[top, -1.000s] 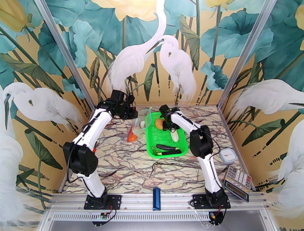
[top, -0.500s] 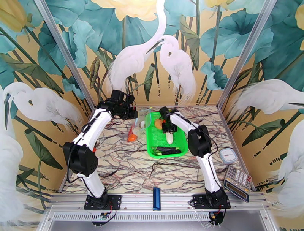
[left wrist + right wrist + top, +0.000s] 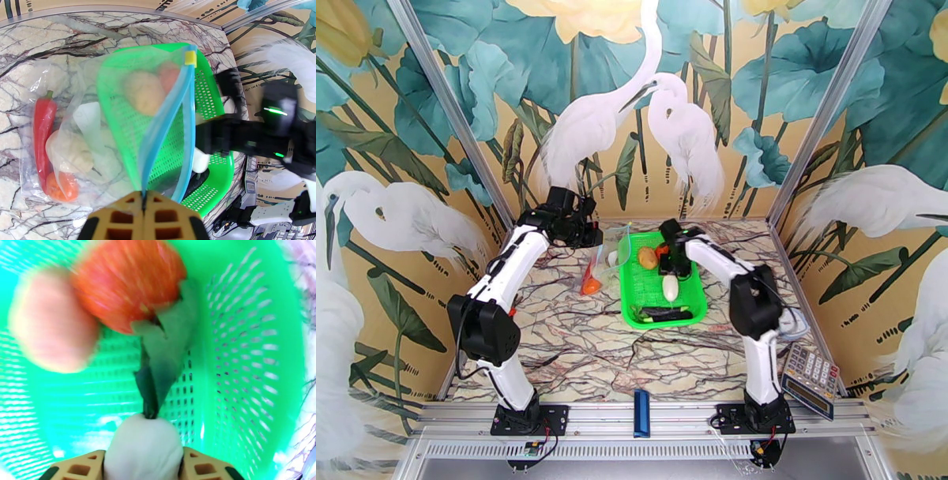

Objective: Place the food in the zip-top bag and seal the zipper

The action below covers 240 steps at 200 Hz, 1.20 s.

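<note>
The clear zip-top bag point(image 3: 79, 98) lies left of the green basket point(image 3: 694, 296). My left gripper point(image 3: 144, 197) is shut on its light-blue zipper point(image 3: 158, 134) and holds the mouth up. A red chili point(image 3: 42, 122), pale garlic point(image 3: 73, 152) and an orange tomato point(image 3: 61, 185) lie inside the bag. My right gripper point(image 3: 143, 461), above the basket's far part, is shut on the white radish point(image 3: 142, 441), whose green leaves point away. A tan potato point(image 3: 647, 256) and a tomato point(image 3: 126, 279) sit at the basket's far end. The dark eggplant point(image 3: 667, 315) and a green piece point(image 3: 642, 309) lie at its near end.
A short dark-blue bar point(image 3: 641, 412) lies at the near table edge between the arm bases. A small round timer point(image 3: 791, 322) and a calculator point(image 3: 810, 379) sit at the right. Painted walls close in the back and both sides.
The right arm's elbow has swung right and toward the near side. Its gripper has shifted slightly right above the basket's far part, and the radish has turned and shifted slightly. The left arm is still.
</note>
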Available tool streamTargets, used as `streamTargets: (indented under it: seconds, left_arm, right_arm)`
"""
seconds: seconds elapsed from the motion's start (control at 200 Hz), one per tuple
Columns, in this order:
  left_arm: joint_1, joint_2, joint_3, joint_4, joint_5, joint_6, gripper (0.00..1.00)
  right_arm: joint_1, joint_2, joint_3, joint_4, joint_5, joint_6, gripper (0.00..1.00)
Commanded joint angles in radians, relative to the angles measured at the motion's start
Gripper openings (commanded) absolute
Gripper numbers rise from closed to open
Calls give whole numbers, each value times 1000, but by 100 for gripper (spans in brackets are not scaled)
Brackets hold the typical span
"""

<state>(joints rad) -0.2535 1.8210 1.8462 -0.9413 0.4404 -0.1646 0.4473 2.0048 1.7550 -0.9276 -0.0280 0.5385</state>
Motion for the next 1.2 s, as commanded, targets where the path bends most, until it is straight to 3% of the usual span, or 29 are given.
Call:
streamTargets:
  seconds: [0.0,0.275,0.525,0.825,1.196]
  left_arm:
    - [-4,34,43,10,24,-12,0]
    - [-4,65,86,24,33,-32,0]
    - [-4,75,94,26,50,-45,0]
    - [-4,67,97,21,48,-50,0]
    - [5,86,147,22,55,-60,0]
  right_arm:
    - [1,-134,-25,125,-45,50,33]
    - [67,-333,-151,530,-60,145,33]
    - [213,-240,-83,785,140,94,34]
    - [258,-51,91,745,318,29,34]
    - [293,-1,97,634,233,55,35]
